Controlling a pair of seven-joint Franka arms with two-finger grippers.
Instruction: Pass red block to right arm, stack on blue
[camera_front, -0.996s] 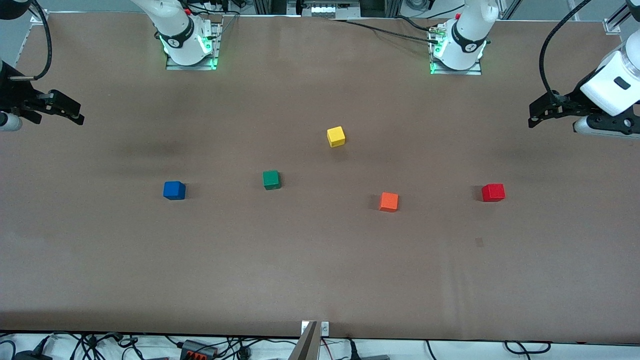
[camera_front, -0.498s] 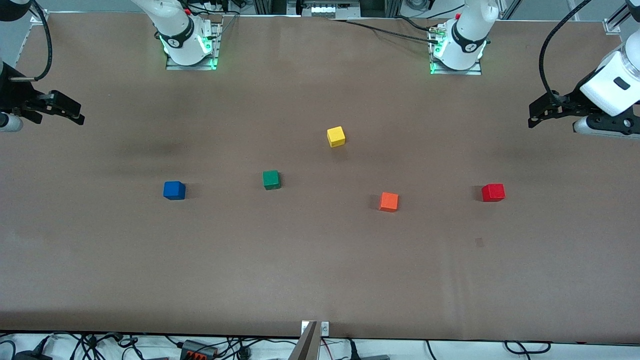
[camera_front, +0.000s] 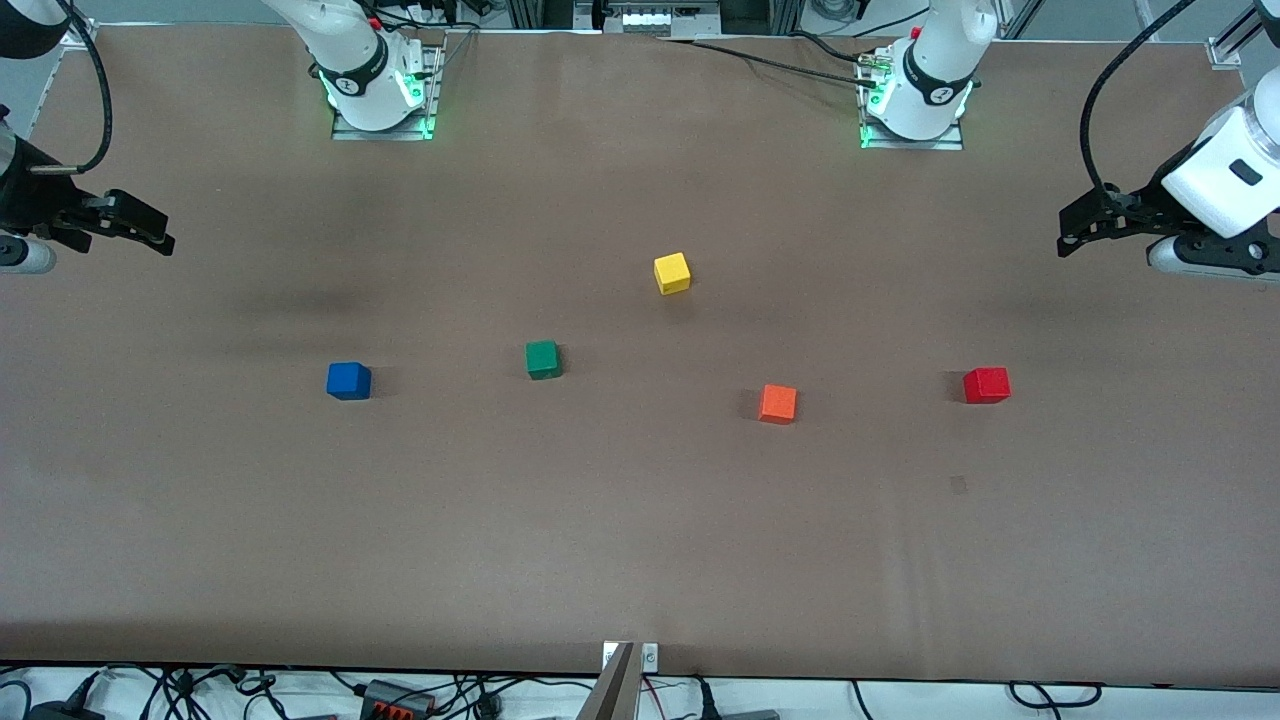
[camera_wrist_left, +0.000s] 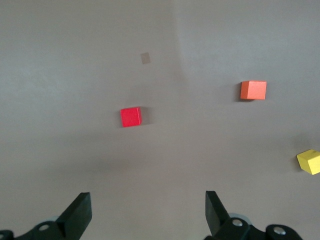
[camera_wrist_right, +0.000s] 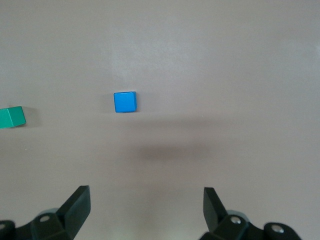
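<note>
The red block (camera_front: 987, 385) (camera_wrist_left: 131, 117) rests on the brown table toward the left arm's end. The blue cube (camera_front: 348, 381) (camera_wrist_right: 124, 102) sits toward the right arm's end, about level with it. My left gripper (camera_front: 1070, 232) (camera_wrist_left: 148, 212) hangs open high above the table at the left arm's end, well away from the red block, with nothing between its fingers. My right gripper (camera_front: 158, 234) (camera_wrist_right: 146, 207) hangs open and empty high above the right arm's end, apart from the blue cube.
A green cube (camera_front: 542, 359) (camera_wrist_right: 12, 117), a yellow cube (camera_front: 672, 273) (camera_wrist_left: 309, 161) and an orange cube (camera_front: 777, 403) (camera_wrist_left: 253, 90) lie between the red and blue ones. A small dark mark (camera_front: 958, 485) is on the table nearer the camera than the red block.
Both grippers have stayed about where they were. The cubes have not moved.
</note>
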